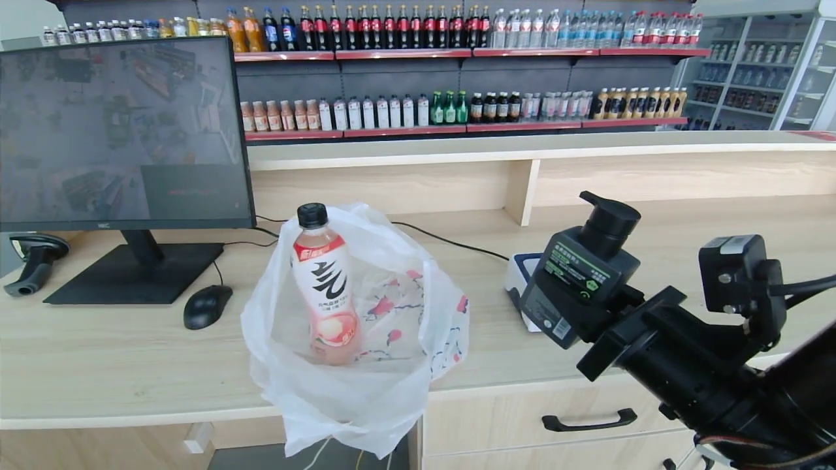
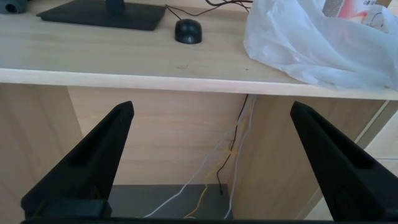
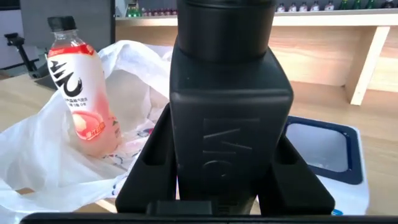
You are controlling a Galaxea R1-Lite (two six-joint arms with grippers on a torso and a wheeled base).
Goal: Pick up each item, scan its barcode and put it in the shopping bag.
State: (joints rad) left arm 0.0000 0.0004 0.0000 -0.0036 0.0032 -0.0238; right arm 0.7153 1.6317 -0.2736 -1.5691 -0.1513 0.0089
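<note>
Your right gripper [image 1: 604, 313] is clamped on the dark pump bottle [image 1: 581, 274]. Its fingers [image 3: 146, 171] press the bottle's two sides low on the body, and the pump head sticks out past the fingertips. In the head view the bottle is tilted, head up and away from you, with its label turned toward the bag [image 1: 392, 372]. It hangs over the right part of the counter [image 1: 130, 365], near the front edge. It overlaps the white-and-blue box [image 1: 519, 274] that sits just behind it, and you cannot tell from these views whether the two touch.

The bag stands open at the middle of the front edge, with its lower folds spilling over the edge. A pink drink [image 1: 323, 287] stands upright inside it, cap above the rim. The held bottle is to the right of the bag, apart from it and about level with its rim on that side.

Your left gripper [image 2: 211, 107] has its fingers spread wide with nothing between them. It sits in front of the front edge, about level with the counter top, facing the panel under the counter.

Toward the counter's left end are a mouse [image 1: 207, 305] and a monitor [image 1: 121, 130], and at the far left edge a hand scanner [image 1: 32, 261].
</note>
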